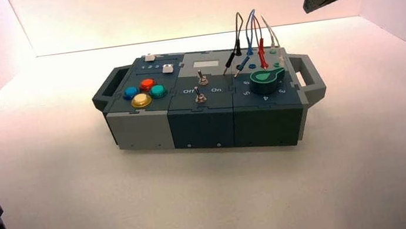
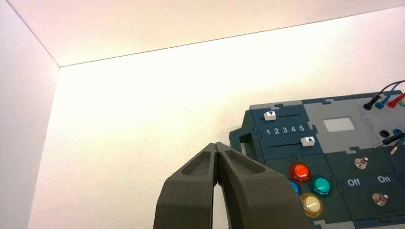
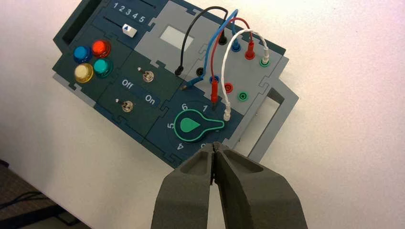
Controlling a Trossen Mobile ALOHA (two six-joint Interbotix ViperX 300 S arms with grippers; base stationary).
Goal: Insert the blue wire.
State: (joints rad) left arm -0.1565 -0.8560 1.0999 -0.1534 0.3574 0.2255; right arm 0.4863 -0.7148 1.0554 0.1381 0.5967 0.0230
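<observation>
The blue wire (image 3: 210, 45) rises from a blue socket (image 3: 235, 46) in the back row and arcs over the box (image 1: 202, 123). Its blue plug (image 3: 194, 82) lies loose on the panel, pin pointing toward the switches, beside a free blue socket (image 3: 216, 78). In the high view that blue plug (image 1: 243, 63) slants between the black and red plugs. My right gripper (image 3: 214, 145) is shut and empty, hanging high above the box's knob end; it shows as a dark shape, the right gripper (image 1: 310, 4), at the top right. My left gripper (image 2: 217, 144) is shut and empty, off the box's left handle.
A black plug (image 3: 179, 70), a red plug (image 3: 214, 88) and a white plug (image 3: 227, 114) also hang loose near the sockets. A green knob (image 3: 191, 125), two toggle switches (image 3: 148, 76), coloured buttons (image 3: 92, 60) and two sliders (image 2: 286, 129) fill the panel. White walls enclose the table.
</observation>
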